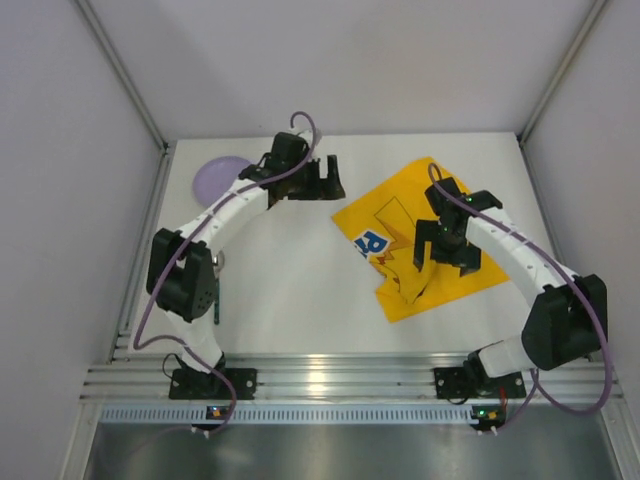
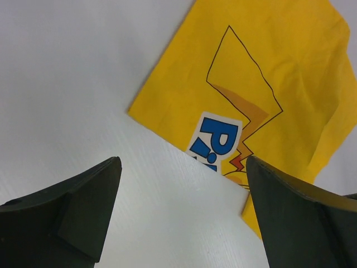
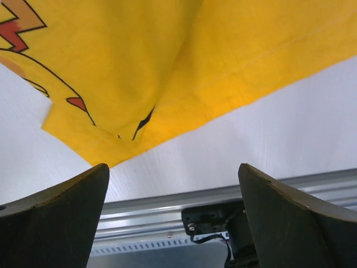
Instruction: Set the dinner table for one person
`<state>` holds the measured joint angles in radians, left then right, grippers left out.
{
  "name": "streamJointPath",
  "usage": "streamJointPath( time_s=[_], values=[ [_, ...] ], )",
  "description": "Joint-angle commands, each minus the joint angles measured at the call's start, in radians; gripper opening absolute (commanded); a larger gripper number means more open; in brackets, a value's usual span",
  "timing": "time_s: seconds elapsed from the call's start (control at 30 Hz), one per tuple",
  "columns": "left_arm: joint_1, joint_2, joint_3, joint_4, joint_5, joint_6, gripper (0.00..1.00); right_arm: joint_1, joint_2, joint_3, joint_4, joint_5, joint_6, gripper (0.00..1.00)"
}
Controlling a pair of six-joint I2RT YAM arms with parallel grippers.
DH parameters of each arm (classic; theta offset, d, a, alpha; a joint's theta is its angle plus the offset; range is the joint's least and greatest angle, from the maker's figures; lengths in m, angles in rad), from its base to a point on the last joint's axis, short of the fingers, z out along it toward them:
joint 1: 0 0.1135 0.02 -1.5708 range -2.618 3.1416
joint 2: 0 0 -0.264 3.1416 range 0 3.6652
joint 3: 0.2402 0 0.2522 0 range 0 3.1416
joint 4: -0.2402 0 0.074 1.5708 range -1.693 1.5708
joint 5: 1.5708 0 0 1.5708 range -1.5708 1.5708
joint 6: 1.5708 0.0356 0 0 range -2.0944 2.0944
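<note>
The white dinner table (image 1: 290, 290) carries a yellow cartoon-print cloth (image 1: 400, 215) at its right middle, lying askew with its near part folded over and rumpled. My left gripper (image 1: 328, 180) is open and empty at the back middle, left of the cloth's far corner. In the left wrist view the cloth (image 2: 268, 84) lies beyond my open left gripper (image 2: 184, 162), over bare table (image 2: 72, 84). My right gripper (image 1: 440, 260) is open above the cloth's near fold. In the right wrist view the cloth (image 3: 167, 56) lies just past my right gripper (image 3: 174, 167), not touching.
A lilac plate (image 1: 215, 180) sits at the back left, partly hidden by my left arm. A small shiny thing (image 1: 218, 262) shows beside my left arm's elbow. Grey walls close in the table. An aluminium rail (image 1: 340, 375) with the arm bases runs along the near edge.
</note>
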<state>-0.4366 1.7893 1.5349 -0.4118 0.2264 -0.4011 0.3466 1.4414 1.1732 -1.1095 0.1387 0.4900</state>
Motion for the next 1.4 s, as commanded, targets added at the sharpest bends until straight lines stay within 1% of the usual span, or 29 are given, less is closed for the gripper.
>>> streamJointPath(
  time_s=[0.0,0.1,0.13,0.2,0.23,0.27,0.3,0.33,0.37,0.4,0.43,0.47,0.57,0.7,0.73,0.8,0.83,0.87,0.93,0.97,1.0,1.03,1.07,1.2,1.27,1.37],
  values=[
    [-0.037,0.091,0.079,0.007,-0.012,0.042,0.99,-0.008,-0.065,-0.004,-0.067,0.081,0.002,1.00],
    [-0.080,0.217,0.184,-0.013,-0.013,0.064,0.99,-0.009,-0.097,-0.006,-0.070,0.062,0.025,1.00],
    [-0.085,0.254,0.247,-0.022,-0.022,0.070,0.99,-0.011,-0.107,-0.009,-0.075,0.062,0.031,1.00],
    [-0.096,0.343,0.303,-0.032,-0.058,0.085,0.99,-0.011,-0.136,-0.017,-0.092,0.076,0.030,1.00],
    [-0.096,0.370,0.359,-0.038,-0.064,0.090,0.99,-0.015,-0.150,-0.024,-0.111,0.090,0.025,1.00],
    [-0.097,0.399,0.391,-0.044,-0.071,0.096,0.99,-0.029,-0.165,-0.029,-0.121,0.099,0.021,1.00],
    [-0.097,0.466,0.425,-0.065,-0.073,0.102,0.99,-0.040,-0.197,-0.036,-0.127,0.107,0.018,1.00],
    [-0.097,0.499,0.498,-0.080,-0.075,0.111,0.99,-0.053,-0.213,-0.056,-0.133,0.108,0.012,1.00],
    [-0.099,0.540,0.539,-0.099,-0.079,0.120,0.98,-0.089,-0.228,-0.067,-0.138,0.104,0.006,1.00],
    [-0.102,0.608,0.620,-0.140,-0.073,0.130,0.98,-0.112,-0.252,-0.079,-0.138,0.092,-0.001,1.00],
    [-0.105,0.640,0.655,-0.157,-0.071,0.140,0.97,-0.135,-0.263,-0.102,-0.132,0.075,-0.011,1.00],
    [-0.108,0.662,0.678,-0.169,-0.081,0.154,0.96,-0.174,-0.274,-0.109,-0.127,0.061,-0.014,1.00],
    [-0.117,0.694,0.680,-0.159,-0.081,0.159,0.96,-0.236,-0.291,-0.099,-0.128,0.027,-0.030,1.00],
    [-0.125,0.720,0.677,-0.162,-0.058,0.162,0.91,-0.290,-0.277,-0.099,-0.127,0.001,-0.044,1.00],
    [-0.129,0.723,0.677,-0.162,-0.049,0.160,0.85,-0.294,-0.273,-0.098,-0.127,0.002,-0.044,1.00],
    [-0.136,0.734,0.677,-0.165,-0.009,0.154,0.77,-0.304,-0.265,-0.093,-0.128,0.005,-0.042,1.00],
    [-0.139,0.736,0.673,-0.163,0.005,0.151,0.67,-0.307,-0.262,-0.093,-0.130,0.010,-0.036,1.00],
    [-0.143,0.737,0.666,-0.163,0.039,0.145,0.62,-0.316,-0.262,-0.092,-0.130,0.013,-0.031,1.00],
    [-0.157,0.736,0.647,-0.165,0.059,0.142,0.55,-0.327,-0.260,-0.102,-0.128,0.012,-0.019,1.00],
    [-0.162,0.736,0.640,-0.163,0.065,0.142,0.46,-0.339,-0.259,-0.107,-0.124,0.009,-0.013,1.00],
    [-0.169,0.737,0.627,-0.165,0.082,0.142,0.41,-0.337,-0.260,-0.113,-0.119,-0.002,-0.010,1.00],
    [-0.174,0.739,0.622,-0.166,0.086,0.139,0.30,-0.372,-0.260,-0.130,-0.110,-0.010,0.001,1.00],
    [-0.175,0.742,0.622,-0.167,0.097,0.124,0.00,-0.377,-0.256,-0.142,-0.084,-0.027,0.007,1.00],
    [-0.169,0.717,0.610,-0.173,0.114,0.094,0.00,-0.402,-0.213,-0.231,0.006,-0.106,0.050,1.00],
    [-0.162,0.667,0.596,-0.157,0.097,0.076,0.00,-0.425,-0.179,-0.289,0.074,-0.167,0.085,1.00],
    [-0.131,0.601,0.571,-0.151,0.088,0.055,0.00,-0.442,-0.145,-0.345,0.132,-0.168,0.139,1.00]
  ],
)
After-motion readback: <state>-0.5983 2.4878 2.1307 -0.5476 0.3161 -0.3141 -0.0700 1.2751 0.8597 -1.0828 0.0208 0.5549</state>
